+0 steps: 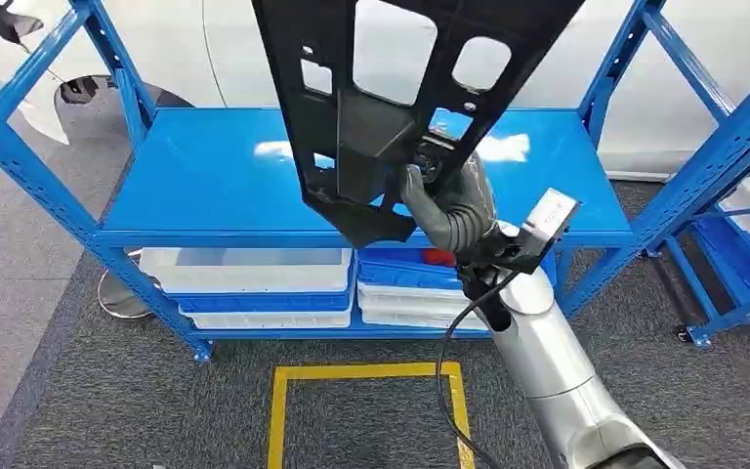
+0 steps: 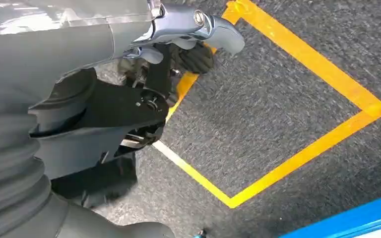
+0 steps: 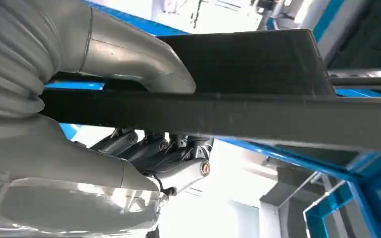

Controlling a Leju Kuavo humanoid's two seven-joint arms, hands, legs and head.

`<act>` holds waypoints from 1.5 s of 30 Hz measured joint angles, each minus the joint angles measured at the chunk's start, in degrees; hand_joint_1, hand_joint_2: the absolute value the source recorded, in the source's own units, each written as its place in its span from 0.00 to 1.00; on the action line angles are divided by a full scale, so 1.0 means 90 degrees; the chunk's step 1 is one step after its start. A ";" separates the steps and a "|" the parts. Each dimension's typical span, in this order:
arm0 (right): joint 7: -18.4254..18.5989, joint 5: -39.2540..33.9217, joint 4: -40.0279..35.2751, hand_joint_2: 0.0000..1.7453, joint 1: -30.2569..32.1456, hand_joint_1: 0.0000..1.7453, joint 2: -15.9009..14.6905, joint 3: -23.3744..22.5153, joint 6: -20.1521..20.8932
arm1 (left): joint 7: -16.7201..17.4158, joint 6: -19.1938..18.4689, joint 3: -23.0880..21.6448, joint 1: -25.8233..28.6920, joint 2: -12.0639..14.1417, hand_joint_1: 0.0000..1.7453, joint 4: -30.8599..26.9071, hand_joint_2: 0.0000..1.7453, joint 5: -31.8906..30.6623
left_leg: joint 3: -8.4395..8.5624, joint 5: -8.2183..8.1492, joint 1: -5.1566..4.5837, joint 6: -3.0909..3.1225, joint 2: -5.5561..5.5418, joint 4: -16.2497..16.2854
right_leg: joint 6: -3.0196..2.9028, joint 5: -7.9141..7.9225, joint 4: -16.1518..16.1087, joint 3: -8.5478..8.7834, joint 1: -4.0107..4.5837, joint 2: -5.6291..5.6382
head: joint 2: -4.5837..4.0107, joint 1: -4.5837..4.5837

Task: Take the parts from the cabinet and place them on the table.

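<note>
Black plastic part [image 1: 391, 88], a flat panel with several rectangular cut-outs, hangs in the air above the blue desk [image 1: 215, 186], its long axis running from the top of the head view down and slightly leftward to a lower end just over the desk's front edge. Its broad face is turned toward the camera and it stands close to upright, tilted a little.

The right arm [image 1: 547, 371] rises from the lower right, silver and ribbed at the wrist, reaching up and to the left. The right hand [image 1: 446, 200] grips the panel near its lower right edge; in the right wrist view the thumb [image 3: 129, 54] lies on one face of the panel and the darker fingers [image 3: 154, 151] curl against the other, clamping it between them.

The left hand [image 2: 188, 44] hangs over grey carpet beside yellow floor tape [image 2: 297, 54], its fingers open and holding nothing.

White and blue bins [image 1: 254, 278] sit on the lower shelf beneath the desk.
</note>
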 joint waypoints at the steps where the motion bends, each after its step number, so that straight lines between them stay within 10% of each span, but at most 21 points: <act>1: 0.0024 -0.0143 0.0002 1.00 -0.0004 1.00 0.0000 -0.0015 0.0083 | 0.0002 0.0005 0.0000 -0.0001 0.0000 0.00 0.0000 1.00 0.0000 | -0.0030 -0.0001 -0.0022 -0.0034 -0.0002 0.0023 | -0.0037 -0.0087 -0.0252 0.0130 0.0020 0.0000 | -0.0002 -0.0007; 6: 0.0083 -0.0545 0.0051 1.00 -0.0004 1.00 -0.0005 -0.0097 0.0358 | 0.0046 0.0065 0.0000 0.0000 0.0000 0.00 0.0000 1.00 -0.0010 | -0.0101 0.0022 -0.0028 -0.0206 -0.0009 0.0031 | -0.0206 0.0085 -0.0343 0.0046 -0.0011 -0.0012 | 0.0000 -0.0005; 11: -0.0029 -0.0579 0.0179 1.00 0.0293 1.00 -0.0031 -0.0194 0.0361 | 0.0068 0.0109 0.0000 0.0024 0.0000 0.00 0.0000 1.00 -0.0007 | -0.0821 -0.1052 0.0013 -0.0342 -0.0005 0.1983 | -0.0274 0.0189 -0.0355 -0.0083 0.0016 -0.0031 | 0.0000 -0.0046; 13: -0.0116 -0.0482 0.0296 1.00 0.0535 1.00 -0.0056 -0.0248 0.0288 | 0.0066 0.0133 0.0000 0.0053 0.0000 0.00 0.0000 1.00 -0.0005 | -0.0526 -0.0783 0.0015 -0.0332 -0.0005 0.1564 | -0.0263 0.0224 -0.0352 -0.0120 0.0016 -0.0028 | 0.0000 -0.0046; 16: -0.0230 -0.0184 0.0480 1.00 0.0771 1.00 -0.0056 -0.0418 0.0138 | 0.0056 0.0170 0.0000 0.0040 0.0012 0.00 0.0000 1.00 -0.0022 | 0.0375 -0.0331 -0.0001 -0.0225 -0.0014 -0.0053 | -0.0201 0.0266 -0.0341 -0.0144 0.0028 -0.0016 | -0.0002 -0.0041; 21: -0.0338 0.0432 0.0665 1.00 0.1323 1.00 -0.0053 -0.0688 -0.0308 | 0.0053 0.0175 -0.0005 0.0049 0.0024 0.00 0.0000 1.00 -0.0063 | 0.0352 -0.0143 0.0025 -0.0051 -0.0023 -0.0190 | -0.0008 0.0336 -0.0362 -0.0186 0.0046 -0.0029 | 0.0000 -0.0036; 25: -0.0476 0.0703 0.1252 1.00 0.1840 1.00 0.0000 -0.0904 -0.0641 | 0.0029 0.0158 -0.0003 0.0068 0.0022 0.00 0.0000 1.00 0.0063 | 0.0179 -0.0010 0.0001 0.0029 -0.0007 -0.0206 | 0.0084 -0.0710 0.1272 -0.0835 -0.0006 0.0005 | 0.0000 -0.0027; 27: -0.0515 0.0733 0.1791 1.00 0.2144 1.00 0.0071 -0.1067 -0.0801 | 0.0005 0.0146 0.0002 0.0116 0.0024 0.00 0.0000 1.00 0.0105 | 0.0084 0.0040 0.0002 0.0018 -0.0017 -0.0178 | 0.0105 -0.0799 0.1639 -0.0906 -0.0018 0.0004 | 0.0000 -0.0019; 30: -0.0517 0.0844 0.2683 1.00 0.2414 1.00 0.0201 -0.1338 -0.1149 | -0.0017 0.0136 0.0007 0.0166 0.0022 0.00 0.0000 1.00 0.0148 | -0.0026 0.0058 0.0003 -0.0022 -0.0024 -0.0079 | 0.0088 -0.0202 0.0165 0.0020 -0.0051 -0.0004 | 0.0000 -0.0019; 31: -0.0517 0.0886 0.3071 1.00 0.2439 1.00 0.0241 -0.1455 -0.1272 | -0.0024 0.0136 0.0007 0.0165 0.0022 0.00 0.0000 1.00 0.0158 | -0.0059 0.0059 0.0000 -0.0063 -0.0018 -0.0026 | 0.0047 -0.0245 -0.0324 0.0248 -0.0053 -0.0008 | 0.0000 -0.0019; 36: -0.0326 0.0823 0.5112 1.00 0.2682 1.00 0.0396 -0.2121 -0.1718 | -0.0117 0.0114 0.0044 0.0235 0.0029 0.00 0.0000 1.00 0.0216 | -0.0083 0.0125 -0.0015 -0.0262 -0.0041 -0.0041 | -0.0192 -0.0070 -0.0329 0.0202 -0.0002 0.0004 | -0.0002 -0.0022; 40: -0.0133 0.0662 0.6140 1.00 0.2906 1.00 0.0491 -0.2548 -0.2005 | -0.0136 0.0104 0.0051 0.0291 0.0034 0.00 0.0000 1.00 0.0221 | -0.0628 -0.0942 0.0010 -0.0370 -0.0028 0.1450 | -0.0299 0.0033 -0.0338 0.0072 0.0011 -0.0017 | -0.0002 -0.0048; 42: -0.0138 0.0597 0.6458 1.00 0.2957 1.00 0.0512 -0.2747 -0.2076 | -0.0134 0.0107 0.0051 0.0327 0.0034 0.00 0.0000 1.00 0.0219 | -0.0791 -0.1154 0.0010 -0.0365 -0.0027 0.2043 | -0.0312 0.0096 -0.0325 -0.0026 0.0038 -0.0019 | -0.0002 -0.0046; 45: -0.0136 0.0567 0.6747 1.00 0.2896 1.00 0.0512 -0.2990 -0.2071 | -0.0129 0.0109 0.0053 0.0317 0.0034 0.00 0.0000 1.00 0.0197 | 0.0139 -0.0585 -0.0012 -0.0233 -0.0028 0.0666 | -0.0297 0.0165 -0.0325 -0.0078 0.0090 0.0015 | 0.0000 -0.0061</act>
